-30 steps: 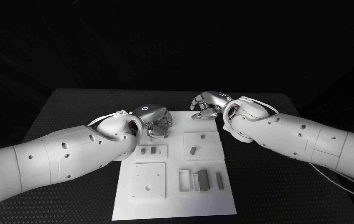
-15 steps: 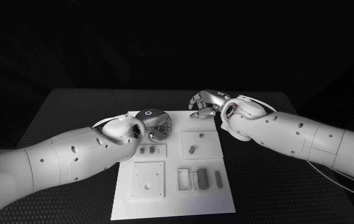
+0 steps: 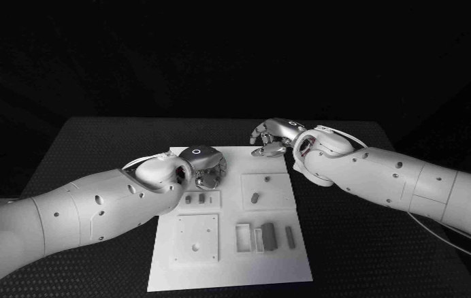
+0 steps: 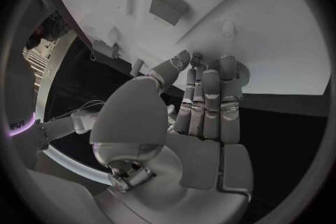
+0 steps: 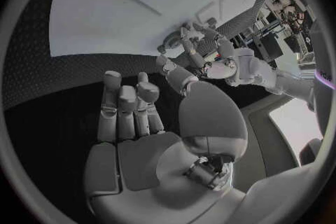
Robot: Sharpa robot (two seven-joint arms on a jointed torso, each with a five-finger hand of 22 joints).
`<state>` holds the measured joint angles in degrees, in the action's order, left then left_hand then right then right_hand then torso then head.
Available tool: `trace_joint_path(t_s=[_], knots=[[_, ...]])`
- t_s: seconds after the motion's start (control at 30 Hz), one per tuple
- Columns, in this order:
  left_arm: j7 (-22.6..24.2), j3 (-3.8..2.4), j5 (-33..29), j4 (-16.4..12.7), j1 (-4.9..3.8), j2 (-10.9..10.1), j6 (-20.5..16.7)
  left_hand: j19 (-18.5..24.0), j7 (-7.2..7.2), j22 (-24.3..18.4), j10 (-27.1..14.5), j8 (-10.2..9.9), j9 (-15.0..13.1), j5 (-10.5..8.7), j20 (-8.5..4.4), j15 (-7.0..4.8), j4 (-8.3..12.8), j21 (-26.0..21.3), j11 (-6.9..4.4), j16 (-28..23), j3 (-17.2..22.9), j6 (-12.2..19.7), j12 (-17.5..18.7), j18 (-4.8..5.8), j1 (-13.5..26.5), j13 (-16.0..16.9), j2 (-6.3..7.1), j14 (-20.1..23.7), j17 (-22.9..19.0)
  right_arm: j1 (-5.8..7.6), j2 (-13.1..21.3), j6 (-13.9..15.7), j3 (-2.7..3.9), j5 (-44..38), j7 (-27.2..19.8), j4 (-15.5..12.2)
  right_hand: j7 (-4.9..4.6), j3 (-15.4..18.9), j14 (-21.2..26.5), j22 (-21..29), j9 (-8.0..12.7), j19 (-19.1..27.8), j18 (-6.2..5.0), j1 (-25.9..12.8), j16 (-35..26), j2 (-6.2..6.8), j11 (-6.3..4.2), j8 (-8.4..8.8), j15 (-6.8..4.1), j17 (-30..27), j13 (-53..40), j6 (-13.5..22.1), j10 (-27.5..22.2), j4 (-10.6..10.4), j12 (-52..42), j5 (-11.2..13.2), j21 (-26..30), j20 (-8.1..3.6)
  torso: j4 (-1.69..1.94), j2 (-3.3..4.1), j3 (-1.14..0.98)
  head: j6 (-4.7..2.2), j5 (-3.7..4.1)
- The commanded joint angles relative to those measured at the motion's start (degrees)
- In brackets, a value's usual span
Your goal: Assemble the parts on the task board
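The left hand (image 3: 206,170) hovers over the far left part of the task board (image 3: 228,271), fingers held together and holding nothing; small grey parts (image 3: 268,234) lie nearer; the right hand (image 3: 272,137) hangs beyond the board's far edge, loosely curled, empty

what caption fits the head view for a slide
Both hands, left and right, hover empty at the far end of the white task board, grey parts untouched.

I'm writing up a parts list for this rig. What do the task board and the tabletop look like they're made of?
Task board: likely matte white plastic, going by its smooth, even surface with moulded-looking recesses. Table: black with a fine woven or dimpled texture, perhaps a mat or fabric covering; which one is unclear.
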<state>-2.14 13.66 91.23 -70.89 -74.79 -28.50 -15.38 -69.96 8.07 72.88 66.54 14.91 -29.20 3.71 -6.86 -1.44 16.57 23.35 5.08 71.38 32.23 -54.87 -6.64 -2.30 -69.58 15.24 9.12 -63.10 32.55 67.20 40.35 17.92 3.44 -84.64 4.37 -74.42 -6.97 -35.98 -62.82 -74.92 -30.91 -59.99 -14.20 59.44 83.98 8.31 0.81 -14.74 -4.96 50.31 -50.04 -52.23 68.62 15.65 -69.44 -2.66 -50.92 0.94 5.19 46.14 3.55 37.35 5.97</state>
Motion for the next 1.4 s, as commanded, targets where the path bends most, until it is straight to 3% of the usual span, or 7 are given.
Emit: trace_joint_path(t_s=[0.03,1.4], knots=[[-0.63,-0.04,0.88,-0.07,0.06,0.02,1.69,-0.68,0.39,0.31,0.66,-0.01,0.16,0.12,-0.15,-0.02,0.02,0.46,-0.11,0.62,-0.27,-0.23,-0.26,-3.97,-0.24,0.17,-0.59,-0.62,0.2,-0.03,0.02,-0.11,0.01,-0.13,-0.39,-0.07,-0.44,-0.11,0.0,-0.63,0.09,-0.28,-0.8,-0.26,-0.33,0.02,0.08,0.38,-0.21,-0.05,0.04,0.06,-0.26,-0.37,0.15,-0.12,0.35,0.22,0.05,-0.03,0.03,0.06,0.02],[-0.63,-0.04,0.72,0.15,0.11,0.02,3.01,-2.69,0.15,2.45,2.46,0.4,1.16,0.26,-0.96,-0.74,-0.16,1.95,-0.83,3.26,-0.65,-1.2,-0.32,-4.22,1.45,1.07,-1.66,-2.06,0.7,-0.03,0.01,-0.18,0.01,-0.13,-0.43,-0.06,-0.45,-0.1,-0.03,-0.64,0.05,-0.33,-0.8,-0.27,-0.29,-0.02,0.09,0.36,-0.19,-0.04,0.01,0.02,-0.26,-0.4,0.08,-0.12,0.34,0.21,0.02,-0.02,-0.02,0.1,-0.02]])
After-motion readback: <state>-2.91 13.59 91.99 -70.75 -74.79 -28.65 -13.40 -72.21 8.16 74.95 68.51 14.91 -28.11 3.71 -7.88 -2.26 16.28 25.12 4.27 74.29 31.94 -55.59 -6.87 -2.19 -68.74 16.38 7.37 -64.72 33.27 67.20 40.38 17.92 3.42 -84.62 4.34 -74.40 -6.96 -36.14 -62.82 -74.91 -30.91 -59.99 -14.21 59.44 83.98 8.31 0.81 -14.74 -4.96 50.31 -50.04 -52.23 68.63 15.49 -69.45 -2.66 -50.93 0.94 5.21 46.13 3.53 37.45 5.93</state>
